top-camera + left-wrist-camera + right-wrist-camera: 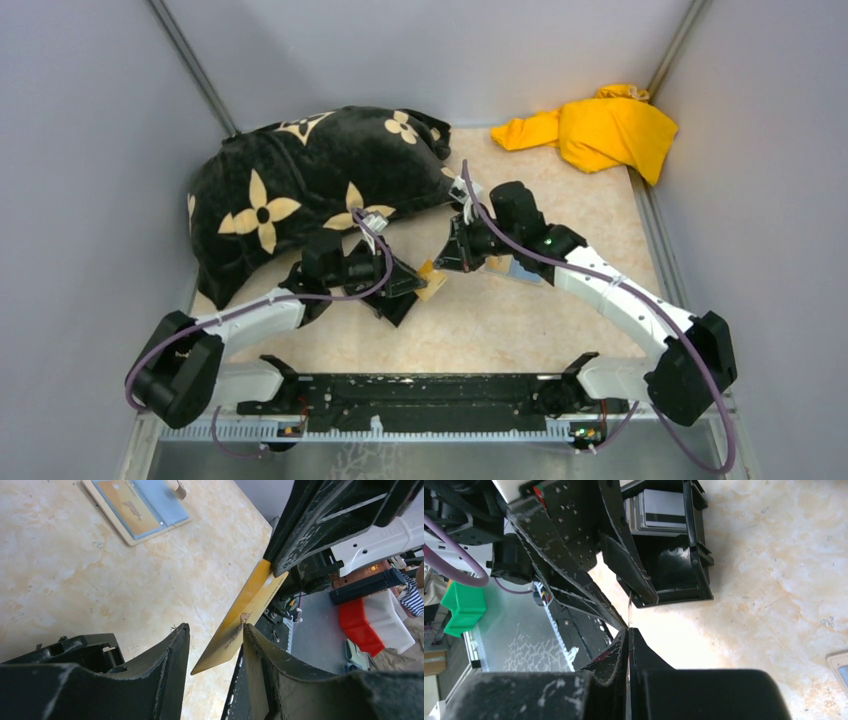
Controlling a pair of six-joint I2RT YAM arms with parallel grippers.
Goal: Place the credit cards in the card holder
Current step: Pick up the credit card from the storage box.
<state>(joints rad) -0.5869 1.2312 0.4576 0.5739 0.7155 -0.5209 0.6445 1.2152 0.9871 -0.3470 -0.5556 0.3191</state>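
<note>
Your right claw (629, 630) is pinched shut on the gold card (245, 615). Its own camera shows that card only as an edge-on sliver at frame centre, while the left wrist view gives you its face, slanting from centre right down to bottom middle. There your left claw (216, 630) stands half spread around the card's lower end (one finger touching, the other apart). A pale tray (131, 510) lies on the table at that view's upper left, gold and blue inside; overhead the right arm mostly hides it. The black box (669, 555) of cards shows plainly at the right wrist view's upper centre.

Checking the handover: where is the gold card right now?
In the top view, the gold card is mid-table between the arms. The right gripper pinches one end, and the other end sits inside the open left gripper.
</note>
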